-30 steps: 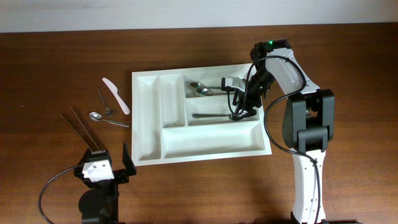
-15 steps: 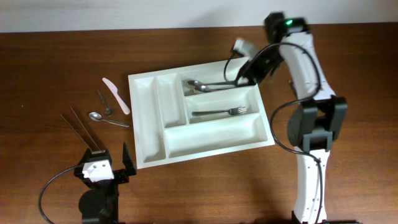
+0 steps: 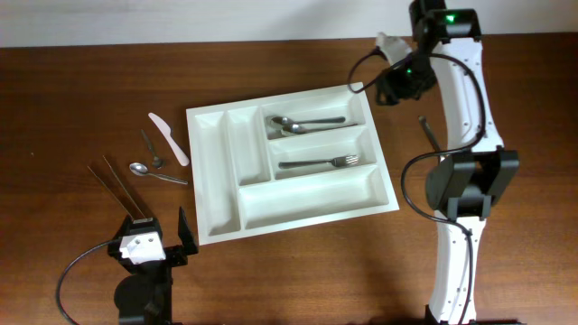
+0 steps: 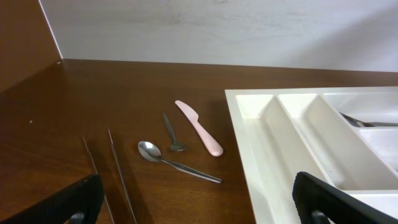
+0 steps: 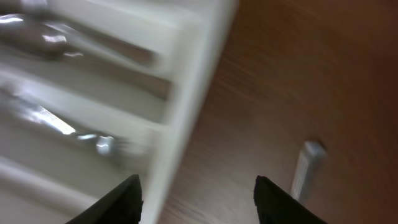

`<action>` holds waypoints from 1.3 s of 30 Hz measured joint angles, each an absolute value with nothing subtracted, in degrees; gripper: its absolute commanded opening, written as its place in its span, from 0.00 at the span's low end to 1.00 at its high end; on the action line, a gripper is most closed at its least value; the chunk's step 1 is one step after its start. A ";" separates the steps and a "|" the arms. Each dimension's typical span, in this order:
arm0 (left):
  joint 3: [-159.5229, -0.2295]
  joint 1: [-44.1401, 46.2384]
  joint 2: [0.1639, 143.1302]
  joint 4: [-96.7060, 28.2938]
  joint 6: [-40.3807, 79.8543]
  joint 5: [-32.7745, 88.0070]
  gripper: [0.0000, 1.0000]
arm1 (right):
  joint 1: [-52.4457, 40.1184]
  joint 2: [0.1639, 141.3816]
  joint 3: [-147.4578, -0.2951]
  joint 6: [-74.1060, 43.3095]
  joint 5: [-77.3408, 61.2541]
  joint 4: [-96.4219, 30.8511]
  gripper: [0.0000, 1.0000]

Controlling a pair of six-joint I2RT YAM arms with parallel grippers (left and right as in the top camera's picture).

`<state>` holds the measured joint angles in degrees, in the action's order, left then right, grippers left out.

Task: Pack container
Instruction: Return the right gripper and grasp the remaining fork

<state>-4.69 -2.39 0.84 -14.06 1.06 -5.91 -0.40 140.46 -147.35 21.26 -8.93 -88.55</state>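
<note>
Overhead: tray [image 3: 307, 200] mid-table. R gripper [image 3: 390, 88] spread, empty, off tray's far right corner; L gripper [image 3: 152, 230] spread too. Likely next: utensil [image 3: 426, 132] right of tray. Straddle its handle, drop low b4 closing.

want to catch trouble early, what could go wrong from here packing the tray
1. The right tool hangs open near the tray's rim; coming down it could knock the tray.
2. The thin dark utensil right of the tray lies flat and may slip.
3. The left tool might grab only one of the two chopsticks.
</note>
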 measured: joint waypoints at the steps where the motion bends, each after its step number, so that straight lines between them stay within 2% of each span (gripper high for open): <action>1: -4.69 -2.39 0.84 -14.06 1.06 -5.91 0.99 | 0.40 140.46 -146.98 19.64 -7.42 -88.62 0.58; 5: -4.69 -2.39 0.84 -14.06 1.06 -5.91 0.99 | 5.52 140.46 -144.75 13.37 -2.92 -89.36 0.58; 11: -4.69 -2.39 0.84 -14.06 1.06 -5.91 0.99 | 10.83 140.46 -139.11 10.48 -0.03 -91.74 0.54; 22: -4.69 -2.39 0.84 -14.06 1.06 -5.91 0.99 | 10.50 140.46 -129.10 10.59 2.17 -87.35 0.54; 29: -4.69 -2.39 0.84 -14.06 1.06 -5.91 0.99 | 11.00 140.46 -122.52 11.09 1.91 -82.11 0.49; 37: -4.69 -2.39 0.84 -14.06 1.06 -5.91 0.99 | 11.60 140.46 -120.92 12.32 1.04 -78.98 0.48; 39: -4.69 -2.39 0.84 -14.06 1.06 -5.91 0.99 | 11.60 140.46 -120.66 13.08 0.97 -78.65 0.44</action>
